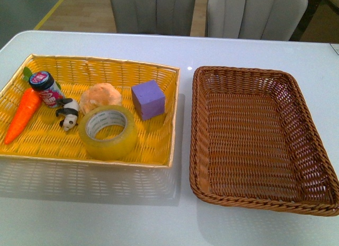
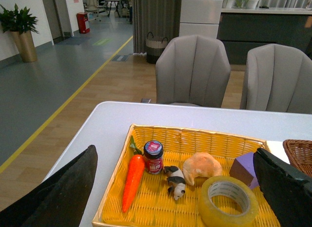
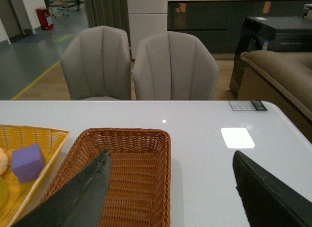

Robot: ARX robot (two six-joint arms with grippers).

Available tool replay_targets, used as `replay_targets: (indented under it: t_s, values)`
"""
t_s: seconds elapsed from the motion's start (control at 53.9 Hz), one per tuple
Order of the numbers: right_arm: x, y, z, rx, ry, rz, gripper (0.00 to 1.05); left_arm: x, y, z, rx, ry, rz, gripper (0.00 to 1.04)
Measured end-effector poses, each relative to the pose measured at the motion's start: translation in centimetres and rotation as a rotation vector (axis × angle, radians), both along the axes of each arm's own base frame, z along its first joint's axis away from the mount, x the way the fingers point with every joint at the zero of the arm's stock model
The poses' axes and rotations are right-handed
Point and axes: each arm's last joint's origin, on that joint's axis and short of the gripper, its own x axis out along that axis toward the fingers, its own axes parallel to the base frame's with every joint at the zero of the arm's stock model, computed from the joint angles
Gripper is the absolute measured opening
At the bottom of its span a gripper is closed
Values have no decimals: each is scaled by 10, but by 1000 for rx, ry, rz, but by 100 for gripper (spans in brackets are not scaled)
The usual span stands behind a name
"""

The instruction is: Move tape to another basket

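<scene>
The tape (image 1: 109, 131), a wide yellowish roll with a white printed core, lies flat in the yellow basket (image 1: 95, 66) near its front rim. In the left wrist view the tape (image 2: 229, 201) sits between my spread fingers. My left gripper (image 2: 180, 197) is open, back from the yellow basket (image 2: 195, 136) and above it. The brown wicker basket (image 1: 204, 166) stands to the right with nothing in it. My right gripper (image 3: 173, 193) is open, hovering near the brown basket (image 3: 146, 136). Neither arm shows in the front view.
The yellow basket also holds a toy carrot (image 1: 22, 115), a small jar (image 1: 46, 88), a panda figure (image 1: 69, 114), a tan croissant toy (image 1: 100, 96) and a purple cube (image 1: 148, 99). Two grey chairs (image 1: 153, 12) stand behind the white table (image 1: 254, 50).
</scene>
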Motion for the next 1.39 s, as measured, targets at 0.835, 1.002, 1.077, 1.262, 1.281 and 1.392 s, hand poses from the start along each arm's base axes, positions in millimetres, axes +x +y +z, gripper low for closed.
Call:
replay_targets:
  t_s: [0.835, 1.002, 1.077, 1.262, 1.281, 1.392]
  values:
    - [0, 0, 0, 0, 0, 2, 96, 123, -4, -24, -253, 549, -236, 96]
    - [0, 0, 0, 0, 0, 2, 96, 167, -19, -58, -216, 647, -213, 96]
    - [0, 0, 0, 0, 0, 2, 96, 182, -26, -70, -201, 681, -203, 96]
    - [0, 0, 0, 0, 0, 2, 96, 213, -40, -96, -169, 740, -181, 96]
    - [0, 0, 0, 0, 0, 2, 96, 215, -42, -99, -165, 746, -178, 96]
    - [0, 0, 0, 0, 0, 2, 96, 227, -47, -111, -148, 768, -166, 96]
